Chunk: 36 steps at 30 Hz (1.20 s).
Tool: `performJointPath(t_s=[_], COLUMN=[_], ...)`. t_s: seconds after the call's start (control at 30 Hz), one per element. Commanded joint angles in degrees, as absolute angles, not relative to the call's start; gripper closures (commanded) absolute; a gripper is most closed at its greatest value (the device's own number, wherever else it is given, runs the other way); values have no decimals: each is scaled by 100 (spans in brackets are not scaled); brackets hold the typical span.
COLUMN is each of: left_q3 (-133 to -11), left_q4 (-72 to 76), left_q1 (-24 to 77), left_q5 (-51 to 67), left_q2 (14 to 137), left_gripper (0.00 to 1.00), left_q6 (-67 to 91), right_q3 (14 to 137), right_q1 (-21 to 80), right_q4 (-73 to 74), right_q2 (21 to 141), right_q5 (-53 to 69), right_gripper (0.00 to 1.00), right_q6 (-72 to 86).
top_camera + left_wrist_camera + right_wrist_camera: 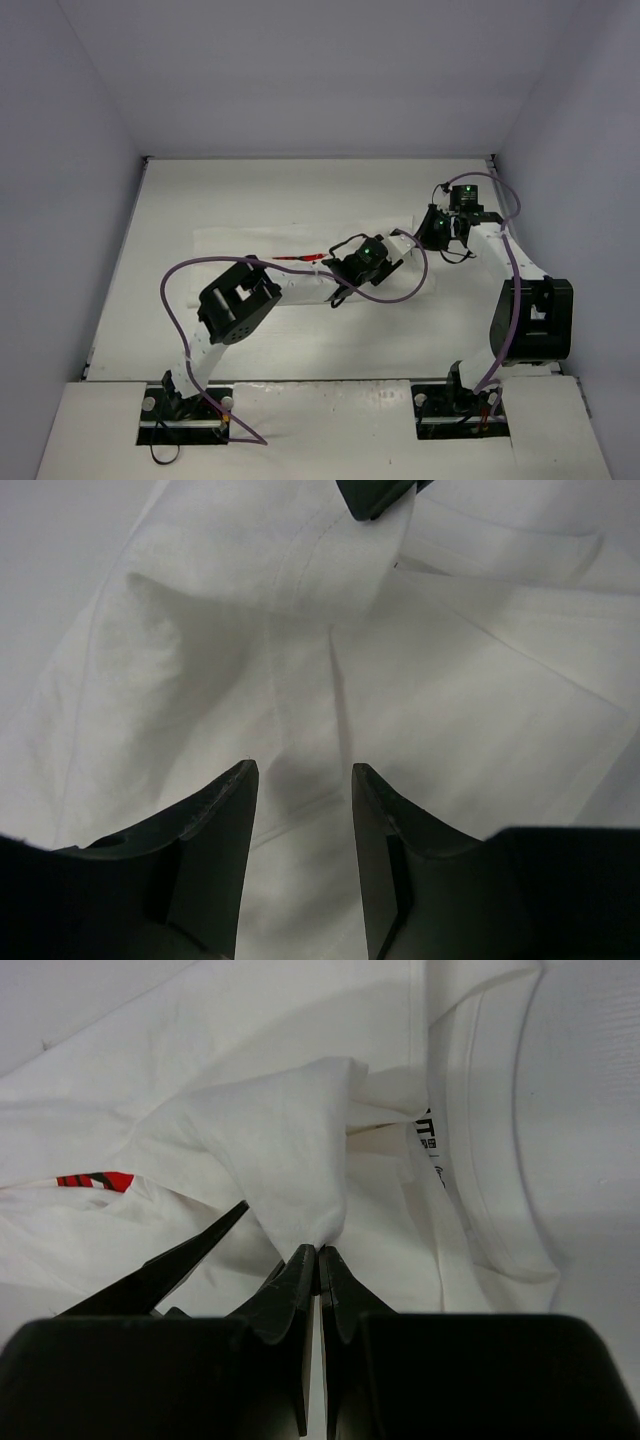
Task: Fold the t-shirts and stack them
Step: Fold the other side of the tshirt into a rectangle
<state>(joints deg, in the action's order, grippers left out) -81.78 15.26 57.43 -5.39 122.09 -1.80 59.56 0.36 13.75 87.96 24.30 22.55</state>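
The white t-shirt (230, 245) lies crumpled on the white table, a strip of its red graphic (298, 258) showing. My right gripper (318, 1250) is shut on a pinched peak of the shirt's fabric (290, 1150) and holds it lifted, beside the collar (490, 1130) with its printed label. The red graphic (95, 1180) shows at the left of that view. My left gripper (303, 770) is open and empty just above wrinkled shirt fabric (300, 660). In the top view the left gripper (398, 252) and the right gripper (418, 238) are close together at the shirt's right end.
White walls enclose the table (300, 190) on three sides. A purple cable (180, 275) loops off the left arm over the shirt's left part. The right arm's elbow (530, 320) stands at the right edge. A dark finger tip (375, 495) shows at the top of the left wrist view.
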Motion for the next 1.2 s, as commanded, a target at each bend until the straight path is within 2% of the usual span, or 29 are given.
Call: performJointPath(t_s=[0.0, 0.6, 0.77, 1.07, 1.17], left_q3=[-8326, -8214, -8156, -8253, -8211], left_q4=[1863, 1811, 1793, 1670, 1670], left_q1=[5774, 5766, 5766, 5757, 5748], left_q5=[-492, -563, -627, -783, -800], left_q2=[12012, 12212, 12226, 12005, 11880], left_gripper=[61, 63, 68, 98, 100], left_q6=[-252, -303, -291, -440, -482], right_q3=[5985, 5920, 5898, 5862, 5846], right_q1=[26, -167, -167, -167, -167], right_q4=[1230, 1222, 1222, 1222, 1222], right_q2=[8789, 8728, 8719, 8665, 8624], right_q5=[2505, 2496, 2495, 2479, 2454], right_gripper=[100, 100, 100, 100, 100], right_q6=[2268, 2232, 2249, 2232, 2216])
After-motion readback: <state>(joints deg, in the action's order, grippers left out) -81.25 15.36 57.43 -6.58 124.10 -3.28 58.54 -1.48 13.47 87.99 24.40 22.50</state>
